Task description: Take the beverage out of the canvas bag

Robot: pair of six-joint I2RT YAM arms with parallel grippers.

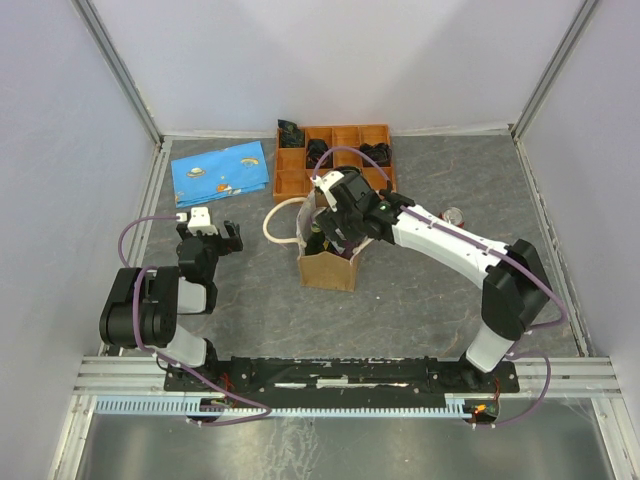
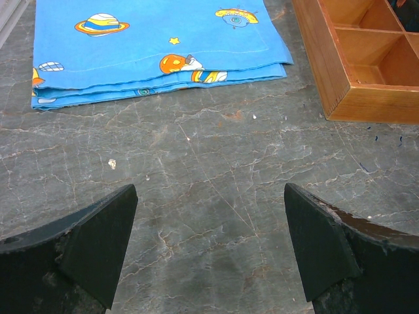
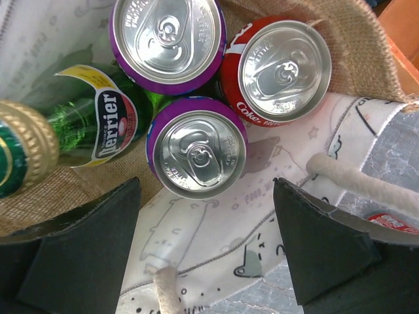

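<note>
Top external: grey marbled table (image 1: 420, 300), white walls (image 1: 350, 60); left tool (image 2: 209, 196), right tool (image 3: 206, 196) gape wide, empty.

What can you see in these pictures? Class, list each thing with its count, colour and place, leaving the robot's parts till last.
canvas bag: one, tan, upright mid-table, with cream rope handles.
purple cans: two, inside the bag.
Coke cans: two, red, one inside the bag, one on the table to its right.
Perrier bottle: one, green, inside the bag.
cloth: one, blue with planets, folded, far left.
compartment tray: one, orange-brown, far centre, dark items in some compartments.
table: one, grey marbled.
left gripper: one, black fingers, open over bare table.
right gripper: one, black fingers, open above the bag's mouth.
</note>
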